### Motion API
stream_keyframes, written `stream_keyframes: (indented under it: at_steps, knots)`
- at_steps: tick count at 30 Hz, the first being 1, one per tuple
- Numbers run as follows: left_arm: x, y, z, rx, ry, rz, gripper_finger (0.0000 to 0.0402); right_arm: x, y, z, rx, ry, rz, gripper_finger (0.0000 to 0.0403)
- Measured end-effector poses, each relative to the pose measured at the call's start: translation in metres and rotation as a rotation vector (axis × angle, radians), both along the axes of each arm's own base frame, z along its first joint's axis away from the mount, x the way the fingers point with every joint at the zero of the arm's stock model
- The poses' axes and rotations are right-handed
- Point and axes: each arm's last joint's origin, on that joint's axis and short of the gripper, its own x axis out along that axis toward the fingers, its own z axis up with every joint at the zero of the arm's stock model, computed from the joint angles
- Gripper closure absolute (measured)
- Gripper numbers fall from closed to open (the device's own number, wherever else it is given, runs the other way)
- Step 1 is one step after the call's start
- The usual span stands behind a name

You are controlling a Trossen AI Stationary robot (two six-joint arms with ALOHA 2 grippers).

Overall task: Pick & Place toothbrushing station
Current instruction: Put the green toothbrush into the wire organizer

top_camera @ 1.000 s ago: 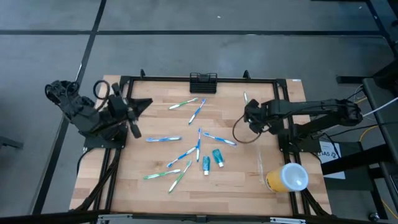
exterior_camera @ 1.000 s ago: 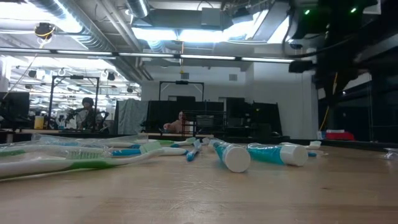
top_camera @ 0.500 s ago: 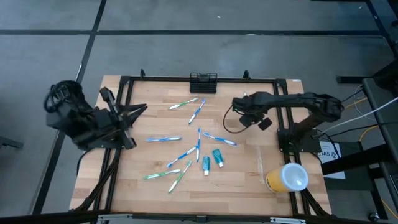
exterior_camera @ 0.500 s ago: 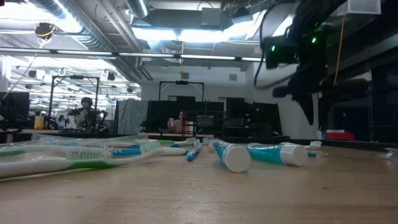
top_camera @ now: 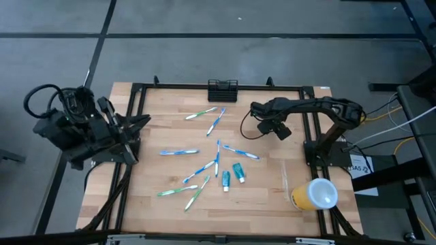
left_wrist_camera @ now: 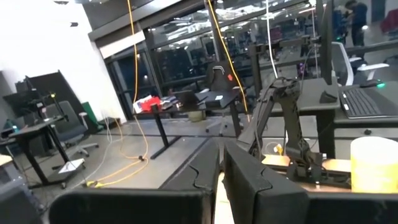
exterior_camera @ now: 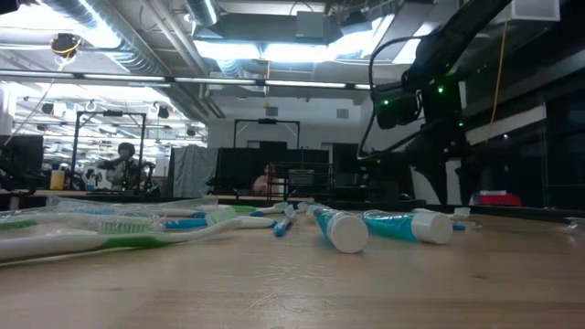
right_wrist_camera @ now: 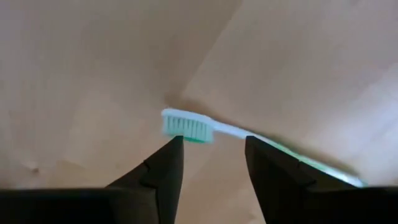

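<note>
Tabletop (top_camera: 266, 197): pale wood planks, matt, fine grain, smooth; framed by black matt metal rails (top_camera: 259, 87). Toothbrushing station (top_camera: 223, 88) at the tabletop's far edge: black wire mesh, metal, matt. Toothbrushes (top_camera: 178, 152) mid-tabletop: smooth plastic, slightly glossy handles, white with blue or green. One toothbrush head (right_wrist_camera: 186, 127) under the right claw (right_wrist_camera: 211, 168) shows pale green bristles on a white plastic back. Toothpaste tubes (top_camera: 238, 172) near the brushes: teal plastic, glossy, white caps. Yellow cup (top_camera: 303, 197) at the tabletop's near right corner: plastic, smooth, white lid (top_camera: 323, 192) matt. Both claws: dark matt plastic fingers (left_wrist_camera: 249, 180). Floor (top_camera: 204, 54) around the tabletop: grey, smooth, dull sheen.
</note>
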Motion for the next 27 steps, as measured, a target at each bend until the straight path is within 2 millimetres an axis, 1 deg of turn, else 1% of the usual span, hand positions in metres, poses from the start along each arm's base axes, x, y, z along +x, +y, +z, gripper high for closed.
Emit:
stream_keyframes:
  at_steps: [5,8,11,21,24,27]
  knots:
    - [-0.002,-0.003,0.000,-0.012,-0.001,-0.009,0.0382,-0.005,0.000,-0.007,0.018,0.034,-0.023,0.0235]
    - [-0.002,-0.003,0.000,-0.013,0.000,-0.009,0.0382,-0.005,0.001,-0.009,0.029,0.014,-0.035,0.0235]
    - [-0.002,-0.003,0.000,-0.014,0.001,-0.008,0.0382,0.003,0.004,-0.010,0.029,-0.066,-0.051,0.0235]
    - [-0.003,-0.002,0.002,-0.036,-0.016,-0.011,0.0382,0.035,0.012,-0.008,-0.050,-0.349,-0.076,0.0235]
    - [-0.003,-0.002,0.002,-0.035,-0.017,-0.013,0.0382,0.044,0.014,-0.005,-0.093,-0.435,-0.098,0.0235]
    - [-0.003,-0.002,0.002,-0.035,-0.018,-0.013,0.0382,0.053,0.011,0.004,-0.168,-0.490,-0.139,0.0235]
